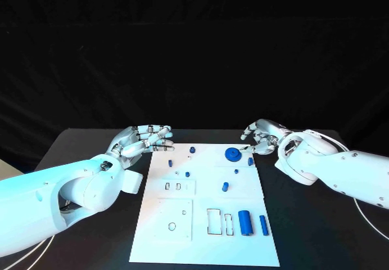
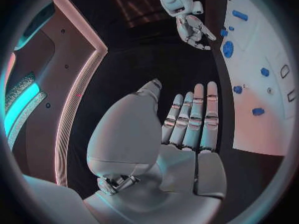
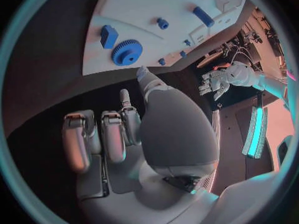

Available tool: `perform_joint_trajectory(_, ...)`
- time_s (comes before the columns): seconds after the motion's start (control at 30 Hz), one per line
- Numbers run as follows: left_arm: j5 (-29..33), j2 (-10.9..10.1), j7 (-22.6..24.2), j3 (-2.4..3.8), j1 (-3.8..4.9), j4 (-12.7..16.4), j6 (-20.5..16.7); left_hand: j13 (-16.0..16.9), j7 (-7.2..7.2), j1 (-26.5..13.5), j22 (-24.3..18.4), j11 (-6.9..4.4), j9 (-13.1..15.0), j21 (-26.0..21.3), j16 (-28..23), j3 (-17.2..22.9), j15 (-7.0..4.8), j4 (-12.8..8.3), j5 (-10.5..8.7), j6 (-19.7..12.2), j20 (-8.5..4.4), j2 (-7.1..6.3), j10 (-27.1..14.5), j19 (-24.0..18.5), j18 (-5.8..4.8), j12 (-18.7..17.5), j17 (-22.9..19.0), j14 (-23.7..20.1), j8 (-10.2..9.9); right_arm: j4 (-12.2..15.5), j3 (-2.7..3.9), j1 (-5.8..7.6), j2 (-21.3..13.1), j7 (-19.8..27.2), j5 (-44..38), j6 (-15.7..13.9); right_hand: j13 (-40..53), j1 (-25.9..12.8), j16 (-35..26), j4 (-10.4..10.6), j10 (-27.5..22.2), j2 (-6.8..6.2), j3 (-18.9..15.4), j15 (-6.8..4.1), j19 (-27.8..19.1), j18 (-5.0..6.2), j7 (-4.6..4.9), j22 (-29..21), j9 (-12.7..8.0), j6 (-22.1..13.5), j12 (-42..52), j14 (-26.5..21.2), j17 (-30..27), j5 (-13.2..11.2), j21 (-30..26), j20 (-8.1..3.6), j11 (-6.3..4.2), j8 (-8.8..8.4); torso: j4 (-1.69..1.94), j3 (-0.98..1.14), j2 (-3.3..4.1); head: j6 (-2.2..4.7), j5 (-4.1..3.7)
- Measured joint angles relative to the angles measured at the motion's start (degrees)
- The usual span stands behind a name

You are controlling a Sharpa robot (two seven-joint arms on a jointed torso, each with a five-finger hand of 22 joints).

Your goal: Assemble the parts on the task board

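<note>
Head view looks down on the white task board (image 1: 207, 225), which lies lengthwise in the middle of the black table (image 1: 97, 146), with my two hands flanking its far end. My left hand (image 1: 142, 140) hovers just off the board's far left corner, over bare table, fingers loosely spread and holding nothing. My right hand (image 1: 261, 138) sits off the far right corner, also released, with its fingertips (image 1: 245, 149) reaching in toward the blue gear (image 1: 233, 153) that lies on the board's far end — very near it, though I cannot tell whether they touch.

From the right wrist, the gear (image 3: 127, 52) lies on the board just beyond my thumb, with a small blue block (image 3: 108, 36) right beside it and a small blue peg (image 3: 162, 23) a little farther in. My fingers there are slightly curled, apart from each other, with nothing between them.

From the left wrist, my fingers (image 2: 195, 115) lie straight and side by side over the dark table, and the board's edge runs just beside them; the parts on it stay apart from my hand.

Elsewhere on the board: a short blue pin (image 1: 194, 149) at the far edge, a blue peg (image 1: 225, 185) near the middle, and at the near end a thick blue cylinder (image 1: 245, 222) beside a thinner blue rod (image 1: 263, 225) — both well apart from either hand. Rectangular slots (image 1: 214, 221) sit just left of the cylinder.
</note>
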Motion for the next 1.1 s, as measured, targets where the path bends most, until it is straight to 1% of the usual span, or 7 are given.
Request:
perform_joint_trajectory(0.13, 0.0, 0.1, -0.04, -0.01, 0.0, -0.1, 0.0, 0.0, 0.0, 0.0, 0.0, 0.0, 0.0, 0.0, 0.0, 0.0, 0.0, 0.0, 0.0, 0.0, 0.0, 0.0, 0.0, 0.0, 0.01, 0.0, 0.0, 0.0, 0.0, -0.57, -0.06, -0.06, 0.97, -0.42, 0.58, 0.91, 0.0, 0.0, 0.22, 0.14, 0.01, 0.0, -0.14, 0.0, -0.22, 0.0, 0.03, 0.0, -0.08, -0.03, 0.23, 0.0, 0.0, 0.0, 0.24, 0.21, 0.01, 0.0, 0.13, -0.04, 0.04, -0.16, -0.07)
perform_joint_trajectory(0.3, 0.0, 0.16, -0.09, -0.01, 0.0, -0.26, 0.01, 0.0, 0.0, 0.0, 0.0, 0.0, 0.0, 0.0, 0.0, 0.0, 0.0, 0.0, 0.0, 0.0, 0.0, 0.0, 0.0, 0.0, 0.0, 0.0, 0.06, 0.0, 0.0, -1.73, -0.26, -0.15, 2.62, -0.97, 0.67, 1.78, 0.0, 0.0, 0.22, 0.37, 0.01, 0.0, -0.37, 0.0, -0.22, 0.0, 0.09, -0.01, -0.2, -0.09, 0.24, 0.0, -0.01, 0.0, 0.24, 0.21, 0.01, 0.0, 0.18, -0.09, 0.08, -0.29, -0.16)
perform_joint_trajectory(0.57, 0.0, 0.3, -0.13, -0.01, 0.0, -0.32, 0.01, 0.0, 0.0, 0.0, 0.01, 0.0, 0.0, 0.0, 0.0, 0.0, 0.0, 0.0, 0.0, 0.0, 0.0, 0.0, 0.0, 0.0, 0.0, 0.0, 0.05, 0.0, 0.0, -3.58, -0.52, -1.14, 4.56, -1.74, 0.1, 2.5, -0.01, 0.0, 0.22, 0.45, 0.01, 0.0, -0.76, 0.2, -0.22, 0.0, -0.11, -0.01, -0.31, -0.29, 0.24, -0.21, -0.02, 0.0, 0.24, 0.21, 0.01, 0.0, 0.35, -0.08, 0.18, -0.52, -0.32)
perform_joint_trajectory(0.67, -0.01, 0.3, -0.14, -0.01, 0.0, -0.37, 0.01, 0.0, 0.0, 0.0, 0.01, 0.0, 0.0, 0.0, 0.0, 0.0, 0.0, 0.0, 0.0, 0.0, 0.0, 0.0, 0.0, 0.0, 0.0, 0.0, 0.05, 0.0, 0.0, -4.12, -0.52, -1.27, 5.0, -1.96, -0.17, 2.58, -0.01, 0.01, 0.22, 0.45, 0.0, 0.01, -0.76, 0.2, -0.22, 0.0, -0.11, -0.02, -0.33, -0.29, 0.24, -0.21, -0.02, 0.0, 0.24, 0.21, 0.02, 0.0, 0.36, -0.08, 0.2, -0.58, -0.32)
perform_joint_trajectory(0.7, -0.01, 0.3, -0.15, -0.01, 0.0, -0.38, 0.02, 0.0, 0.0, 0.0, 0.01, 0.0, 0.0, 0.0, 0.0, 0.0, 0.0, 0.0, 0.0, 0.0, 0.0, 0.0, 0.0, 0.0, 0.0, 0.0, 0.05, 0.0, 0.0, -4.3, -0.52, -1.33, 5.11, -2.03, -0.23, 2.58, -0.01, 0.28, 0.22, 0.45, 0.0, 0.28, -0.76, 0.2, -0.22, 0.0, -0.11, -0.02, -0.33, -0.29, 0.24, -0.2, -0.02, 0.0, 0.23, 0.21, 0.02, 0.0, 0.36, -0.08, 0.21, -0.58, -0.32)
perform_joint_trajectory(0.87, -0.01, 0.32, -0.16, -0.01, 0.0, -0.48, 0.02, 0.0, 0.0, 0.0, 0.01, 0.0, 0.0, 0.0, 0.0, 0.0, 0.0, 0.0, 0.0, 0.0, 0.0, 0.0, 0.0, 0.0, 0.0, 0.0, 0.12, 0.0, 0.0, -4.91, -0.58, -1.63, 5.59, -2.39, -0.55, 2.56, -0.01, 0.31, 0.22, 0.45, 0.0, 0.31, -0.76, 0.2, -0.22, 0.01, -0.11, -0.02, -0.33, -0.29, 0.24, -0.21, -0.02, 0.0, 0.23, 0.21, 0.02, 0.0, 0.35, 0.0, 0.23, -0.52, -0.18)
perform_joint_trajectory(1.1, -0.01, 0.27, -0.2, -0.01, 0.0, -0.51, 0.02, 0.0, 0.0, 0.0, 0.01, 0.0, 0.0, 0.0, 0.0, 0.0, -0.21, 0.0, 0.0, 0.0, 0.0, 0.0, 0.0, 0.0, 0.0, 0.0, 0.12, -0.21, 0.0, -5.39, -0.59, -1.71, 5.96, -2.58, -0.9, 2.29, -0.02, 0.83, 0.21, 0.45, 0.0, 0.84, -0.76, 0.2, -0.22, 0.01, -0.11, -0.02, -0.39, -0.29, 0.23, -0.21, -0.03, 0.0, 0.23, 0.21, 0.02, 0.0, 0.33, -0.01, 0.24, -0.63, 0.01)
